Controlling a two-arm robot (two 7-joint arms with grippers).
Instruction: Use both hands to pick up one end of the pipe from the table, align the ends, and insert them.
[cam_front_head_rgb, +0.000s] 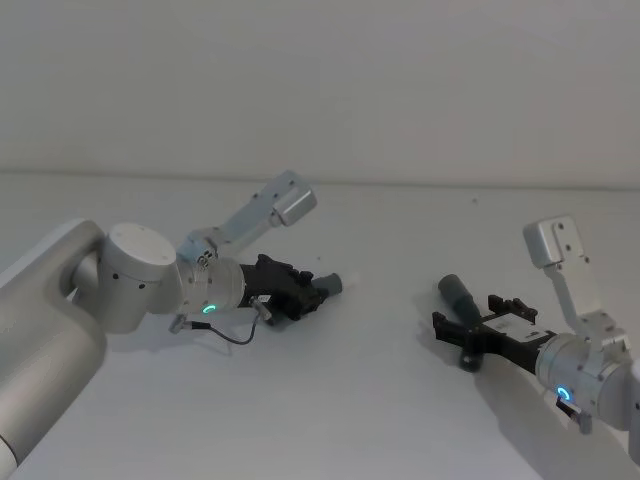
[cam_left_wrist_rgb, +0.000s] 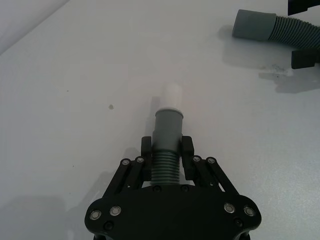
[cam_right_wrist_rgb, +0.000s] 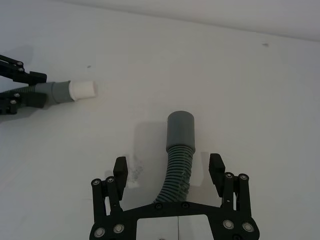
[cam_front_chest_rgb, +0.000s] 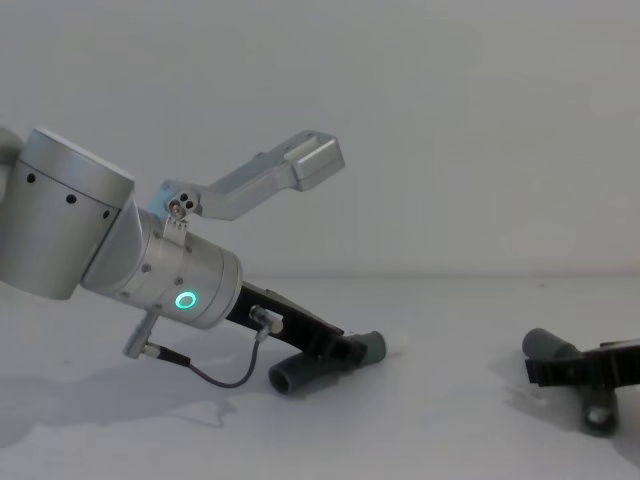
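On the white table (cam_front_head_rgb: 350, 400), my left gripper (cam_left_wrist_rgb: 167, 147) is shut on the ribbed part of one dark grey pipe piece (cam_left_wrist_rgb: 167, 125). Its collar and white tip (cam_left_wrist_rgb: 172, 95) stick out ahead of the fingers, low over the surface. The same piece (cam_front_chest_rgb: 365, 348) points right in the chest view, past my left gripper (cam_front_head_rgb: 300, 295). The other pipe piece (cam_right_wrist_rgb: 181, 130), with a plain grey socket collar, lies on the table. My right gripper (cam_right_wrist_rgb: 168, 164) is open, one finger on each side of its ribbed hose. The two ends (cam_front_head_rgb: 335, 282) (cam_front_head_rgb: 452, 290) are well apart.
A thin black cable (cam_front_head_rgb: 232, 335) loops off the left wrist just above the table. The table's far edge meets a plain wall (cam_front_head_rgb: 400, 90). Bare surface lies between the two pipe pieces and in front of both grippers.
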